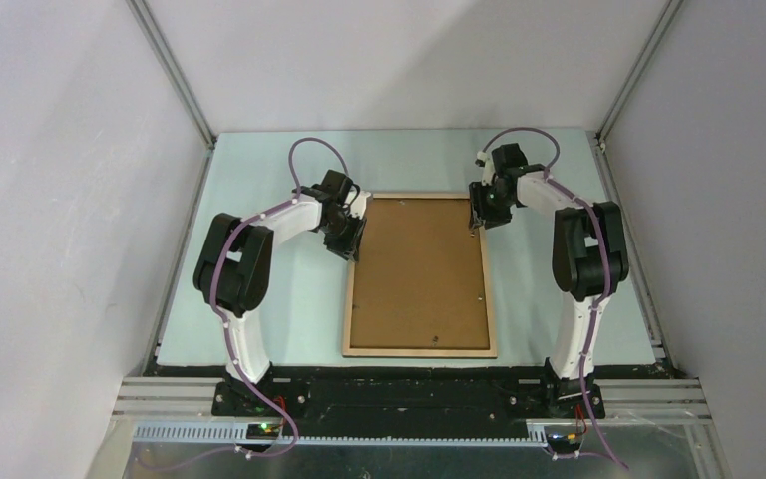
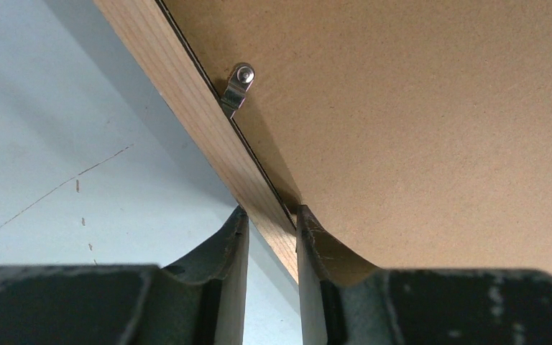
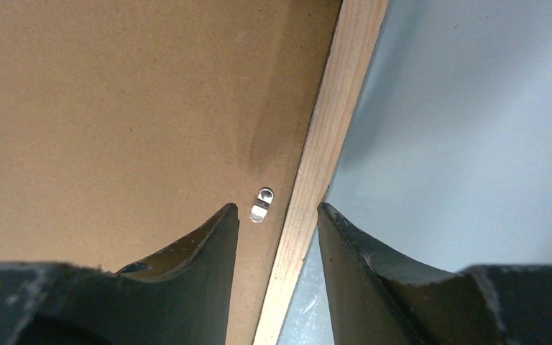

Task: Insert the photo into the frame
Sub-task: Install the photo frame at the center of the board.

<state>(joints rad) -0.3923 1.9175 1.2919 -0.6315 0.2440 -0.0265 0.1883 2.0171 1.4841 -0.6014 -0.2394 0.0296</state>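
The frame (image 1: 419, 351) lies face down on the table, its light wood back up, with the brown backing board (image 1: 419, 269) set in it. The photo is hidden. My left gripper (image 1: 351, 239) is at the frame's left rail a little beyond its middle. In the left wrist view it (image 2: 273, 215) is closed on the wood rail (image 2: 187, 93), one finger outside and one on the board (image 2: 417, 108). My right gripper (image 1: 479, 215) is at the right rail. In the right wrist view it (image 3: 279, 212) is open astride the rail (image 3: 330, 108).
A metal turn clip (image 2: 238, 88) sits on the left rail ahead of my left fingers. Another clip (image 3: 261, 204) lies on the board between my right fingers. The pale table (image 1: 259, 299) is walled in by white panels on three sides.
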